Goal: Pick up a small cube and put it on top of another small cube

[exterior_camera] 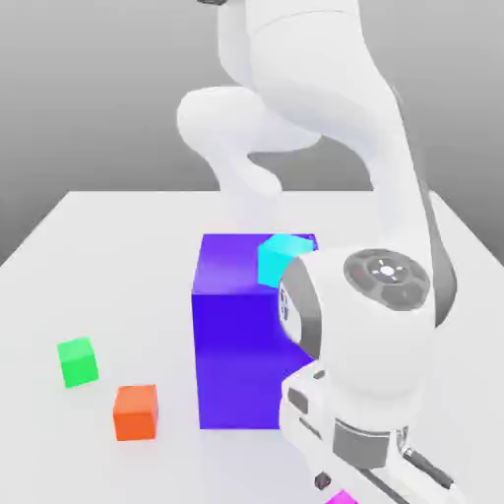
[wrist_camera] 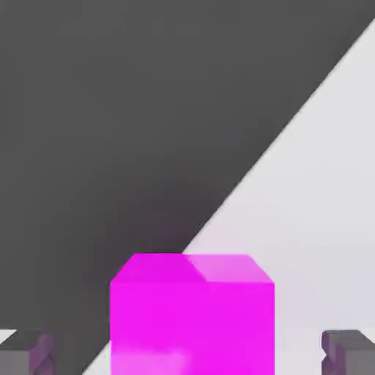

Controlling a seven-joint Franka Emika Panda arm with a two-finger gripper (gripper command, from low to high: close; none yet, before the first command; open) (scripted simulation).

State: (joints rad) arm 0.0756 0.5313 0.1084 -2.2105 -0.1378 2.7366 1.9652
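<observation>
Nearest, at the exterior view's bottom edge, is the magenta cube [wrist_camera: 192, 322], down in front of the purple block and partly cut off by the frame. In the hand view it sits between the fingertips of the end effector [wrist_camera: 190, 353], which stand spread, a gap on either side and neither pad touching it. Its faces look flat and plain, its edges crisp; I judge it light, stiff and hard to damage, though smooth enough to turn or slide if one pad meets it first. The place to take it is by the two opposite side faces that look toward the pads, near mid-height, leaving the top and the underside free for stacking. Those faces look nearly square to the pads, so an even squeeze should suit; a grip near an edge could tip it.

The hand hangs low at the exterior view's right, in front of the purple block [exterior_camera: 241, 359], with the arm [exterior_camera: 315, 89] arching over from behind and bending down at the wrist. The orange cube [exterior_camera: 136, 413] stands on the tabletop [exterior_camera: 59, 453] toward the exterior view's left. A little farther back is the green cube [exterior_camera: 78, 362], its top bare and ready to receive the other. The cyan cube [exterior_camera: 283, 260] shows beyond the wrist, by the block's top.
</observation>
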